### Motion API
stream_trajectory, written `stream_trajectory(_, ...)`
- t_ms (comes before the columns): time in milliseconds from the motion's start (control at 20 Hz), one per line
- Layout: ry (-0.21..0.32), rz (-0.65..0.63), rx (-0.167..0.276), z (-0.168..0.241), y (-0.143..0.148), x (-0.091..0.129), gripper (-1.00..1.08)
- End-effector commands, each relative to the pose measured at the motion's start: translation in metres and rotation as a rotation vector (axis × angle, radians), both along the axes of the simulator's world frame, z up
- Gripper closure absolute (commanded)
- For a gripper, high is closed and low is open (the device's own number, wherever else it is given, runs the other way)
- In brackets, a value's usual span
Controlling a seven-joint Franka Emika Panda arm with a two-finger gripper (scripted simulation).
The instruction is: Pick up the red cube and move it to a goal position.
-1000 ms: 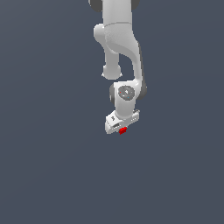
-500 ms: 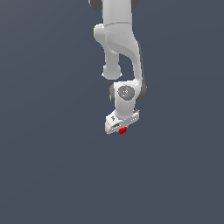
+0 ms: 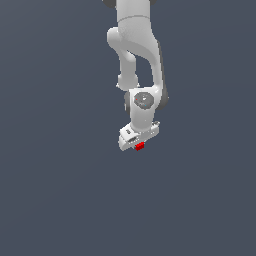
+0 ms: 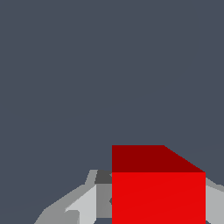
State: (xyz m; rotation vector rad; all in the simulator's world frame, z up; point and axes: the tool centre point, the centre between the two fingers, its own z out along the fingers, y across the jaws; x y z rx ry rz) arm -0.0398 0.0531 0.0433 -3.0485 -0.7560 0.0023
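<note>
The red cube (image 3: 140, 146) shows as a small red patch just under the white hand of the arm in the exterior view. My gripper (image 3: 138, 146) is shut on it, its fingers mostly hidden behind the hand there. In the wrist view the red cube (image 4: 158, 192) fills the near part of the picture, held between two grey fingers (image 4: 83, 205), one against each side face. No goal marker shows in either view.
The white arm (image 3: 135, 55) comes down from the top of the exterior view. Around it there is only a plain dark grey-blue surface (image 3: 60, 190).
</note>
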Motion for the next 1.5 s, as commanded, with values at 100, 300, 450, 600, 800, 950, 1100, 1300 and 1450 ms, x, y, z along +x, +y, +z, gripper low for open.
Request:
stream_trajectory(100,-0.002,0.000,-0.001,0.027,-0.004,-0.002,1.08)
stream_trajectory(300,-0.002,0.000,-0.001,0.062,-0.010,-0.005,1.08)
stream_trajectory(450,-0.001,0.001,-0.001,0.092,-0.015,-0.008,1.08)
stream_trajectory(600,-0.001,0.001,0.000,0.127,-0.020,-0.010,1.08)
stream_trajectory(800,-0.001,0.001,0.001,0.174,-0.028,-0.014,1.08)
stream_trajectory(950,-0.001,0.002,0.001,0.208,-0.033,-0.017,1.08)
stream_trajectory(1100,-0.001,0.002,0.001,0.241,-0.038,-0.019,1.08)
stream_trajectory(1300,-0.002,0.002,0.002,0.284,-0.045,-0.022,1.08)
stream_trajectory(1450,-0.002,0.002,0.002,0.316,-0.050,-0.024,1.08)
